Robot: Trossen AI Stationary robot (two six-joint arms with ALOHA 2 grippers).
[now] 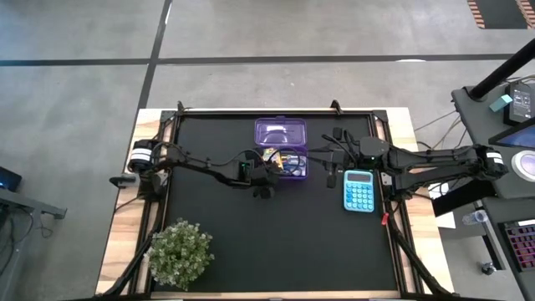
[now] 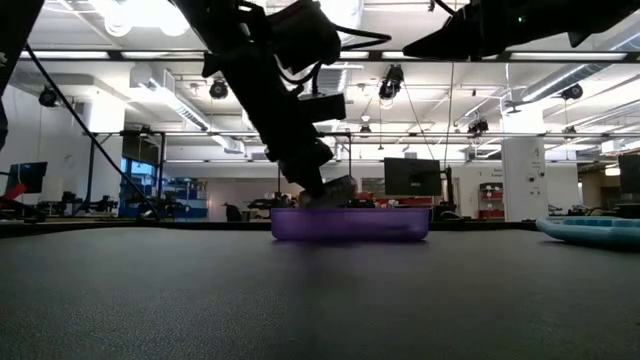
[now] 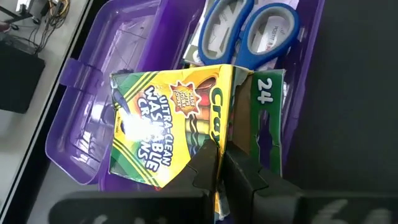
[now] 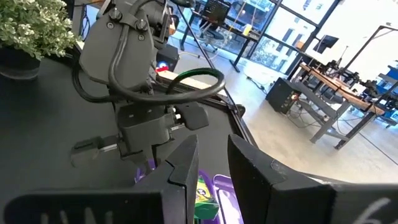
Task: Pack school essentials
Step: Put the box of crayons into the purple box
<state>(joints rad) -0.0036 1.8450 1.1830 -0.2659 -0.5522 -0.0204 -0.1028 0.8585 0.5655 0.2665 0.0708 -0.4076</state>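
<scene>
Left claw (image 3: 219, 163) clamped shut, right claw (image 4: 212, 163) slightly parted.

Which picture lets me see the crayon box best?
The left wrist view: the crayon box fills it, label readable, pinched by the left hand. The high view shows a speck, the right wrist view a sliver, the low view nothing clear.

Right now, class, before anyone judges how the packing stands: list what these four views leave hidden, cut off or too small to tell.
- High view: contents of the purple case too small to name; the left tool covers part.
- Low view: the case wall hides everything inside.
- Left wrist view: the crayon box covers the scissors blades and anything beneath.
- Right wrist view: the right tool and left arm block the case.
- Calculator keys unreadable.
</scene>
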